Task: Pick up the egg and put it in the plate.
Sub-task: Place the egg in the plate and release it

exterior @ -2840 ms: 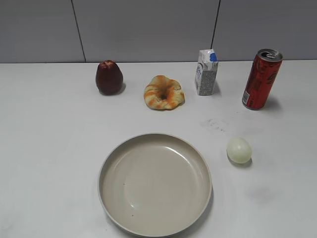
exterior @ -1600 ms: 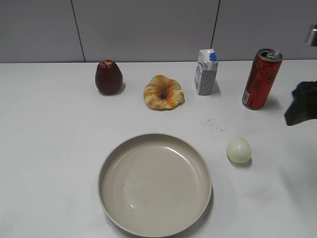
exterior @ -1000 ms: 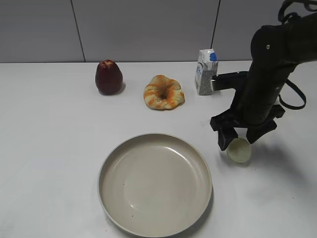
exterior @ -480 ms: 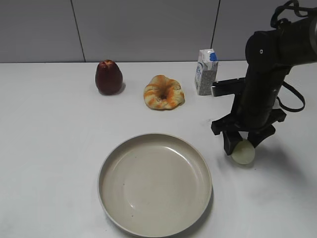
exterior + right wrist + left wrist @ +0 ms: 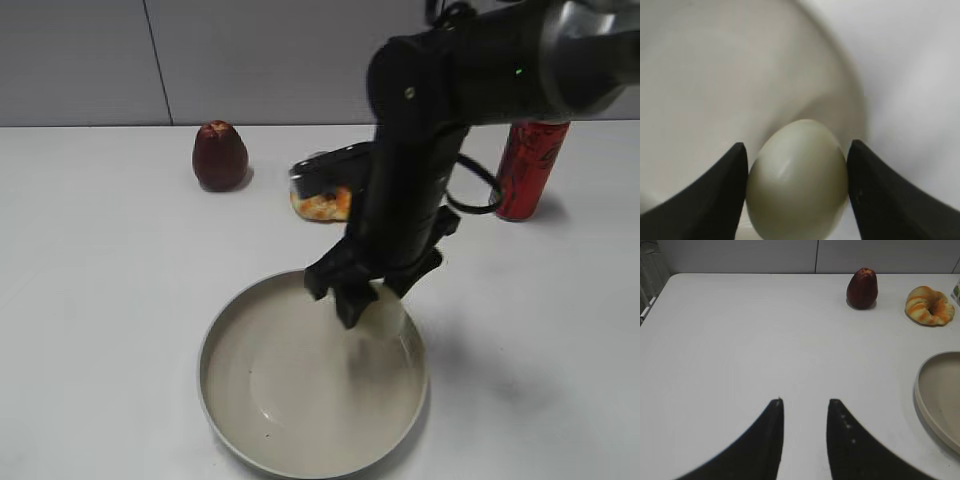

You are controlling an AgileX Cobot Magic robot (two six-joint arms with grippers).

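Egg (image 5: 797, 180) sits clamped between right gripper (image 5: 352, 300) fingers (image 5: 715, 195), long axis pointing away from wrist, hanging over plate (image 5: 235, 400) at its 1 o'clock rim, inside edge. Next likely lower and release. Left gripper (image 5: 805, 407) parted, empty, idle over desk (image 5: 740, 340), plate at its 3 o'clock.

Egg (image 5: 797, 180) between right claw (image 5: 797, 192) fingers, over plate (image 5: 235, 400); left claw (image 5: 804, 407) left of plate.
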